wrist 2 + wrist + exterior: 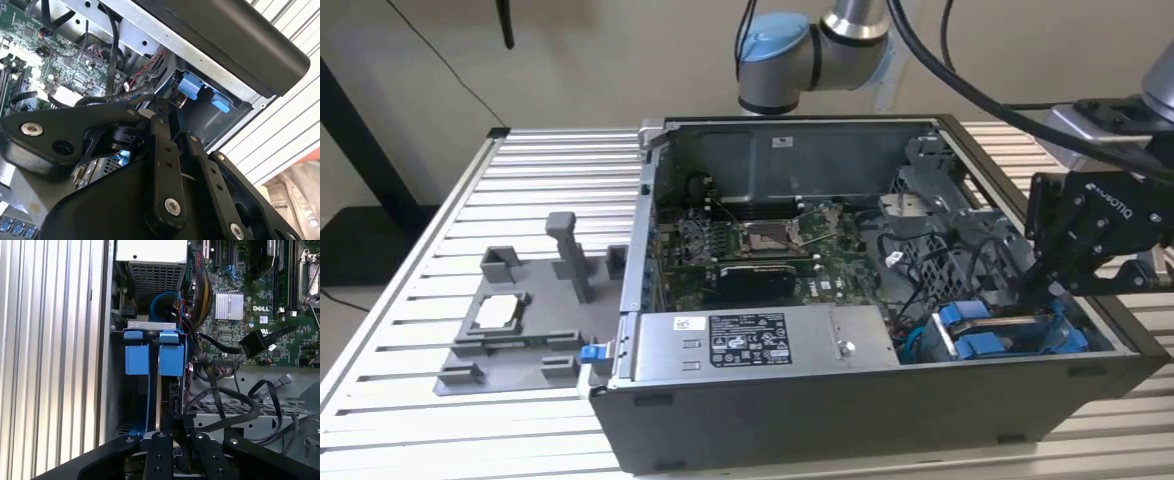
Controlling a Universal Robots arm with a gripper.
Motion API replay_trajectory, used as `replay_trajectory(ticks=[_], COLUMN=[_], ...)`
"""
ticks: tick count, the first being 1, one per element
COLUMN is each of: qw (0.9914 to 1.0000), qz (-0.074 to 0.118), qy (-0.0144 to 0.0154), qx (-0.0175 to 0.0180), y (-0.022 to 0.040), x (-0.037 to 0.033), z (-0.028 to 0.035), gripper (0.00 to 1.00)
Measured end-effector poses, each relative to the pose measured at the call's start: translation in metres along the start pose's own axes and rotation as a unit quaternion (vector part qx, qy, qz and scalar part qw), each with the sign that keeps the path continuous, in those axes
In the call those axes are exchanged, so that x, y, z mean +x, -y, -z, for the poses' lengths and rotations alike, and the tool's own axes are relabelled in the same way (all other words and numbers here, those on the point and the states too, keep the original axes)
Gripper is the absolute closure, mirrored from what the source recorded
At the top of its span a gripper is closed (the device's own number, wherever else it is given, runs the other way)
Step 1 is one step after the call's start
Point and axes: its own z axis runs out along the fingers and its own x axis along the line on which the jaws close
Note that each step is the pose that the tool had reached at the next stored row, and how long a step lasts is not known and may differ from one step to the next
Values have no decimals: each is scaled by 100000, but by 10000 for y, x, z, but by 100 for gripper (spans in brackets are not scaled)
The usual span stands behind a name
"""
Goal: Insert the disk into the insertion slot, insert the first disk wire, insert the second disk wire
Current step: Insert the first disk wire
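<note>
The grey insertion slot [150,326] has blue tabs [171,360]; motherboard [295,335] green, tool [177,435] black.

The disk [1014,322] sits in the insertion slot [150,326], power supply [747,338] on the exterior view's left

The place looks like a robotics lab set up as a test bench. A robot arm [803,50] stands at the far edge of a table [454,200] built of ribbed aluminium slats. An opened computer case [854,410] lies on the table with its motherboard [761,240] bare. Just beside it, on the exterior view's left, sits a grey plastic fixture [520,335] with upright posts. A plain beige wall [614,60] stands behind.
</note>
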Motion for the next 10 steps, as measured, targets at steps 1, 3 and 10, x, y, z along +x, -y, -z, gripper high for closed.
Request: replay_trajectory(ticks=[1, 3, 10], qw=[100000, 99998, 99996], qz=[39, 62, 94], qy=[68, 198, 440], qx=[301, 556, 809], y=[0, -7, -56], x=[0, 0, 0], z=[-4, -14, -35], gripper=[80, 80, 80])
